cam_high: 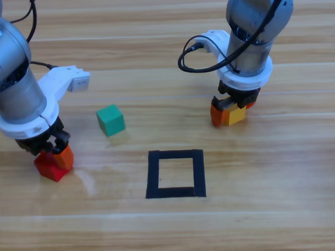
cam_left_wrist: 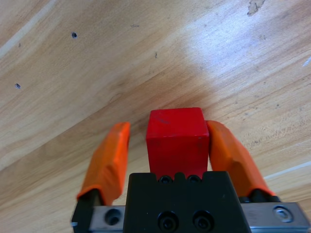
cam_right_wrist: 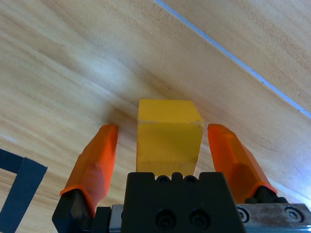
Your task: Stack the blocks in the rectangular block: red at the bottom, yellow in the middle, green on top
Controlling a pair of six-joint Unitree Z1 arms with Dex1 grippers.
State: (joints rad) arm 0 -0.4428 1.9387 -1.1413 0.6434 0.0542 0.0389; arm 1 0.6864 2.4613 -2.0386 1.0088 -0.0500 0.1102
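**High view: both pincers over cubes, tape square bare**

The rectangular block (cam_high: 176, 173), a square outline of black tape, lies on the wooden table (cam_high: 270, 221) with only wood showing inside it. None of the three cubes is within it.

The green cube (cam_high: 110, 120) sits up and to the left of the tape square, near it, standing free with nothing touching it.

The red cube (cam_high: 52, 166) rests on the table well to the left of the tape square, under the left pincer (cam_high: 53, 157). In the left wrist view the red cube (cam_left_wrist: 178, 138) lies between the two orange jaws of the left pincer (cam_left_wrist: 170, 145); the jaw on the picture's right touches the cube's side, while the other stands slightly off it, so the jaws are spread and not yet clamped.

The yellow cube (cam_high: 236, 115) rests up and to the right of the tape square, beneath the right pincer (cam_high: 229, 113). In the right wrist view the yellow cube (cam_right_wrist: 168, 136) stands between the jaws of the right pincer (cam_right_wrist: 165, 145) with a clear gap on either side, the jaws spread wide. A corner of the black tape (cam_right_wrist: 19, 191) shows at that view's lower left edge.
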